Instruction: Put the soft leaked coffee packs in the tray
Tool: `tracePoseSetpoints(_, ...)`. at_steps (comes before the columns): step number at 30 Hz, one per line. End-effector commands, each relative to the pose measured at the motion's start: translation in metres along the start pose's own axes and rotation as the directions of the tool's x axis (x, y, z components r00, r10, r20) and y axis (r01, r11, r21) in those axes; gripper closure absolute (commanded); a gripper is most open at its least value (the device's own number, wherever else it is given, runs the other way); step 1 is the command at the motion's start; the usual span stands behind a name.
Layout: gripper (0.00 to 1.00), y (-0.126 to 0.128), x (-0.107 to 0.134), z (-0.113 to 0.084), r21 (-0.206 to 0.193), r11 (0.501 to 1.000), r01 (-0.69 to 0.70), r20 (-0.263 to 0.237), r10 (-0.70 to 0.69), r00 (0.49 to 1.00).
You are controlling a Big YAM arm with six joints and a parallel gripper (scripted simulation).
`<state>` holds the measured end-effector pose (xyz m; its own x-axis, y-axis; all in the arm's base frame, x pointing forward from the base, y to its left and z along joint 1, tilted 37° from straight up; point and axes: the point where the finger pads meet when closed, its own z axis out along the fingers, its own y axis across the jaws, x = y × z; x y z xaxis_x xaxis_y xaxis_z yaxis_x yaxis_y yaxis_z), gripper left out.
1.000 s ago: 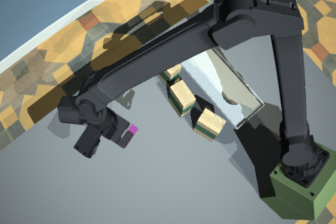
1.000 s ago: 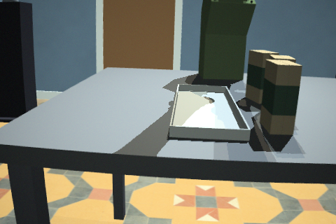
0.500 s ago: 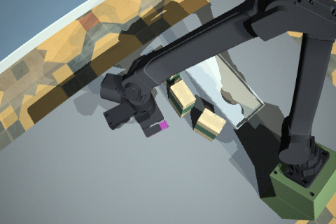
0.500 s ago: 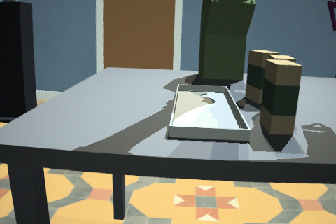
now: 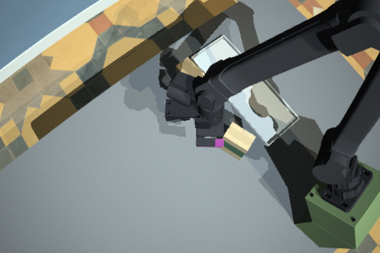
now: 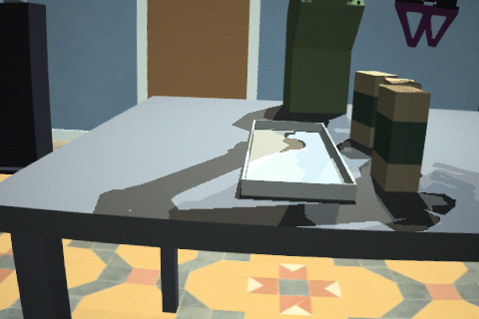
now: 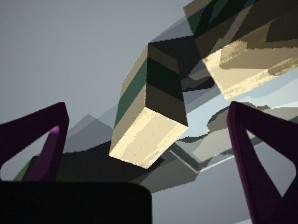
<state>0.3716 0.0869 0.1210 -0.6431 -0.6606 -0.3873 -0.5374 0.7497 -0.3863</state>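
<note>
Three tan coffee packs with dark green bands stand in a row beside the white tray (image 5: 210, 57) (image 6: 299, 190) (image 7: 215, 122). In the exterior view the nearest pack (image 6: 400, 137) (image 5: 238, 141) stands in front, a second pack (image 6: 368, 105) is behind it, and only the top of the third pack (image 6: 402, 81) shows. My gripper (image 5: 210, 142) (image 6: 423, 42) (image 7: 147, 110) is open and empty. It hangs well above the packs, pointing down. In the wrist view one pack (image 7: 150, 120) lies below between the fingers and another pack (image 7: 250, 70) is at the upper right. The arm hides most of the row from above.
The arm's green base block (image 5: 340, 221) (image 6: 319, 60) stands at the table's edge beyond the tray. The tray holds nothing. The grey table (image 5: 99, 190) (image 6: 150, 150) stretches wide on the tray's other side.
</note>
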Motion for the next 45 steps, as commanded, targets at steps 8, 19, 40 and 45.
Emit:
tracePoseSetpoints(8, 0.0, -0.006, 0.063, 0.005, -0.002, 0.909, -0.416, 0.084, 0.415, 0.906)
tracePoseSetpoints(19, 0.0, -0.008, 0.077, 0.007, -0.014, 0.85, -0.526, 0.112, 0.524, 0.844)
tracePoseSetpoints(40, 0.22, -0.003, 0.084, 0.01, -0.015, 0.852, -0.523, 0.091, 0.522, 0.848)
tracePoseSetpoints(45, 0.22, -0.003, 0.084, 0.01, -0.015, 0.852, -0.523, 0.091, 0.522, 0.848)
